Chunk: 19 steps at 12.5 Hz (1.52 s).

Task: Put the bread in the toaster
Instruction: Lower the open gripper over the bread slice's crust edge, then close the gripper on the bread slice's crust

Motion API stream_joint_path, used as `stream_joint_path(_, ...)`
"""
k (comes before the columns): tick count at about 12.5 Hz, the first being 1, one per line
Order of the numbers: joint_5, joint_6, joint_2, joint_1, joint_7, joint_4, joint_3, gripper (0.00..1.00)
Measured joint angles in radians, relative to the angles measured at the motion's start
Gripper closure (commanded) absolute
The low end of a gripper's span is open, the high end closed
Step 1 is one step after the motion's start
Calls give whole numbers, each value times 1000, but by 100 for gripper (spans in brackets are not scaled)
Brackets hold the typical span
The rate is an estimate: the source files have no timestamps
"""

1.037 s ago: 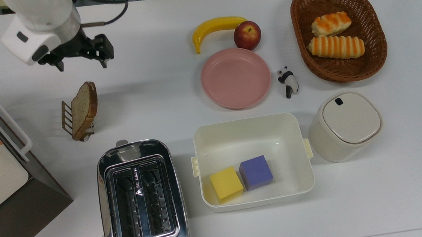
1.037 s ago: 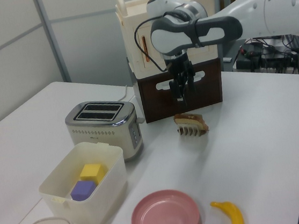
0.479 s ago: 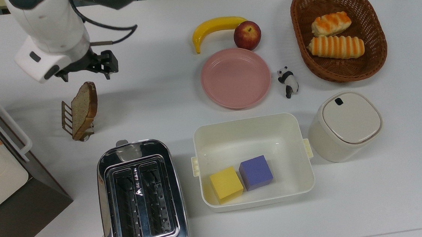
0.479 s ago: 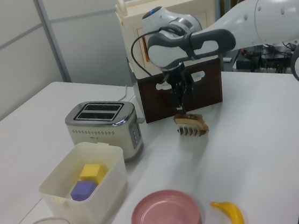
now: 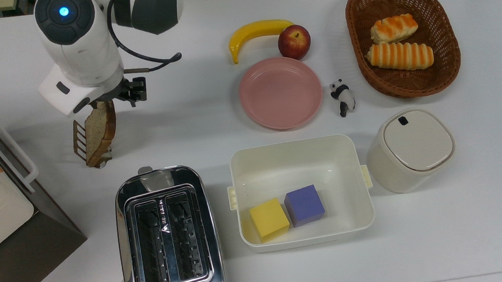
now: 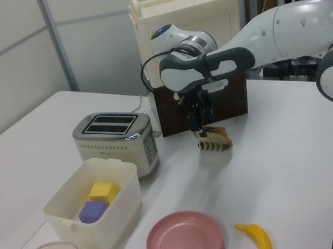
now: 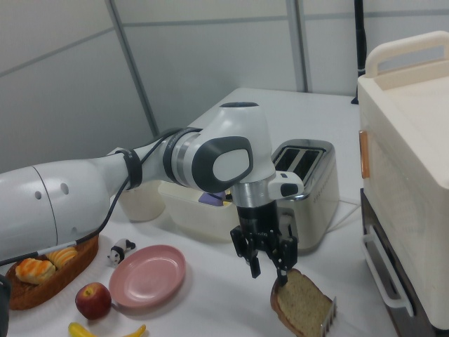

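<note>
From my remote station I read the gripper (image 7: 269, 270) as positioned directly above the bread (image 5: 99, 131), with its fingers spread apart. In the right view one fingertip (image 7: 283, 278) reaches down to the top edge of the slice, while the other hangs clear on the right view's left of it; I cannot confirm actual contact. Nothing is held.

The bread stands on edge, leaning in a small metal rack (image 5: 79, 139) on the white table (image 5: 463, 214). In the top view the slice sits partly under the arm's wrist housing, with the rack's prongs on the top view's left of it. In the left view the gripper (image 6: 199, 128) hangs just over the rack (image 6: 214, 142), in front of a brown and cream cabinet (image 6: 194, 49).

The toaster (image 5: 168, 237) stands well apart from the bread, lower in the top view, with both slots empty. In the right view the toaster (image 7: 309, 186) is behind the gripper.

A cream tub (image 5: 298, 155) just beside the toaster on the top view's right holds a yellow cube (image 5: 269, 219) and a purple cube (image 5: 304, 205).
</note>
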Motion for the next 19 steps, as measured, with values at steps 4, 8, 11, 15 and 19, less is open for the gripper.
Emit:
stream_joint_path(4,0,0,3,0,1,0,0,34)
stream_joint_path(8,-18,0,6,0,1,-4,0,32)
stream_joint_path(11,-32,0,8,0,1,-5,0,42)
stream_joint_path(15,-55,0,13,9,1,-6,0,61)
stream_joint_path(19,-81,0,18,13,2,-7,0,64)
